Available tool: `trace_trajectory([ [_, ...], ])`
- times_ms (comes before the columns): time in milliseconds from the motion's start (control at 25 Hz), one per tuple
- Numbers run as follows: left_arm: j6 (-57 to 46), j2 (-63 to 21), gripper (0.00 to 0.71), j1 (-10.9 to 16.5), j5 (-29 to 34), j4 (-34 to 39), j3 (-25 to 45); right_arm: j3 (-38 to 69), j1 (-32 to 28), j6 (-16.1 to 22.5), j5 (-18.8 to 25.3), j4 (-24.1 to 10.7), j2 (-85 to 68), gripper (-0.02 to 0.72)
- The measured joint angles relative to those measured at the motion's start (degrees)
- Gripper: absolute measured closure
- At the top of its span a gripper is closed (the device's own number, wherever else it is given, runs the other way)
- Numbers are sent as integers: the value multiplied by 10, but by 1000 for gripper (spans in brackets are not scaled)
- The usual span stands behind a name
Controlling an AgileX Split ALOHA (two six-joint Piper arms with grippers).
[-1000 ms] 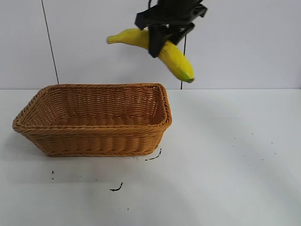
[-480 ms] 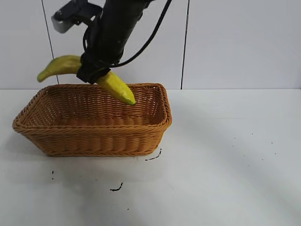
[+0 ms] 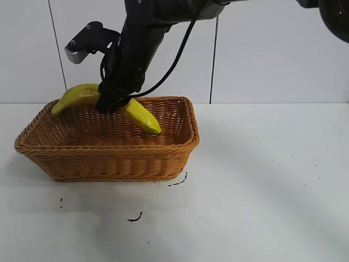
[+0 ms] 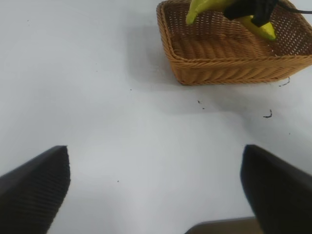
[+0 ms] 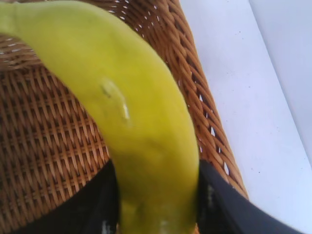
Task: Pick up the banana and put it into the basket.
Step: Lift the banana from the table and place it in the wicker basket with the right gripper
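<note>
Now right end effector [image 3: 112, 103], banana-laden [image 3: 139, 116], over basket [image 3: 109, 158]

Right arm [image 3: 139, 43] black, cabled; grey wrist camera [image 3: 82, 43]; left gripper's fingers [image 4: 34, 192] seemingly ribbed black.

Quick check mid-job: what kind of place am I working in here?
Most likely a lab test bench, not a home: a bare white table with small black marks, plain white wall panels behind, and only a wicker basket and the banana held by the right gripper.

wall [image 3: 272, 49]: white, dark vertical seams | table [image 3: 262, 191]: white, small dark marks
</note>
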Motion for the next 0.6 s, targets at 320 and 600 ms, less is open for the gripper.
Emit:
trace_trajectory([
  [320, 0, 0, 20, 0, 0, 0, 0, 0, 0, 3, 0, 0, 0, 46],
  [600, 0, 0, 20, 0, 0, -1, 0, 0, 0, 155, 16, 8, -27, 12],
])
